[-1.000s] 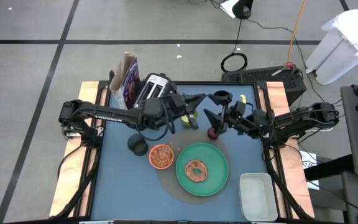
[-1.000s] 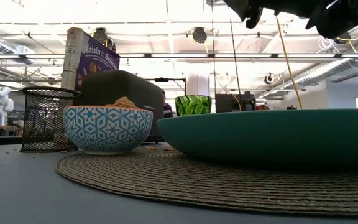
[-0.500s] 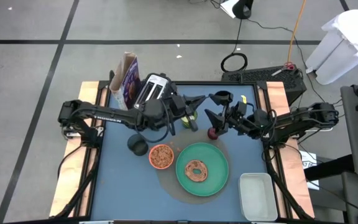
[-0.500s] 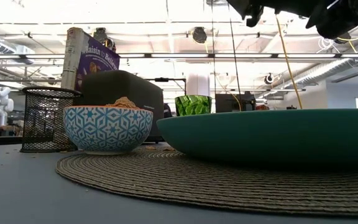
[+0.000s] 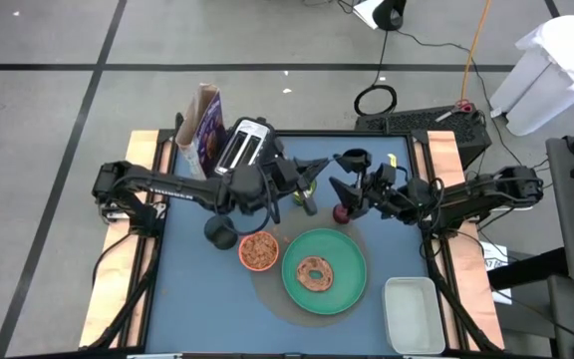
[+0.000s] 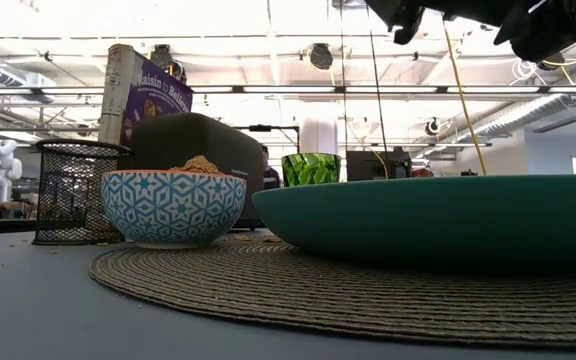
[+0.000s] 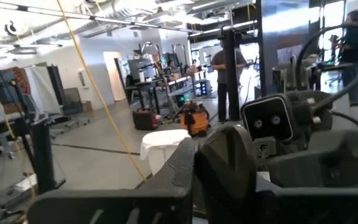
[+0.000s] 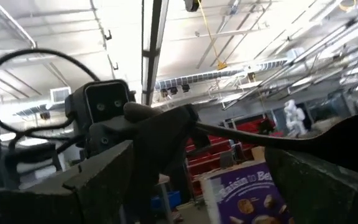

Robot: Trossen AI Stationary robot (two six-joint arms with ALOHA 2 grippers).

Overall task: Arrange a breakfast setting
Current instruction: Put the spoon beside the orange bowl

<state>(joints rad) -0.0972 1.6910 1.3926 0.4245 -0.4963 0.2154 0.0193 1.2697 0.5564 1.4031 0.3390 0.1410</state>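
Note:
The green plate (image 5: 345, 284) lies on a round woven mat with the brown bagel (image 5: 316, 272) on it. The small bowl (image 5: 258, 250) of orange-brown cereal stands beside the plate. The dark-red fruit (image 5: 340, 212) rests on the table just beyond the plate. The purple cereal box (image 5: 207, 128) stands at the far left. My left gripper (image 5: 305, 185) hovers above the table's middle, shut on the thin metal spoon (image 8: 241, 132). My right gripper (image 5: 344, 172) faces it, open, above the fruit. My left gripper holds the spoon by one end (image 8: 196, 124) between its shut fingers, as the right wrist view shows. The spoon sticks out about level toward my right gripper, clear of the table. The exact hold is too dark to tell.
A toaster (image 5: 245, 145) stands next to the cereal box. A black mesh cup (image 5: 219, 232) is left of the bowl, and a green glass (image 6: 310, 168) stands behind it. The white tub (image 5: 412, 314) sits at the near right corner.
My left arm has sunk a little, still holding the spoon. The plate, bowl, bagel and fruit have stayed where they were.

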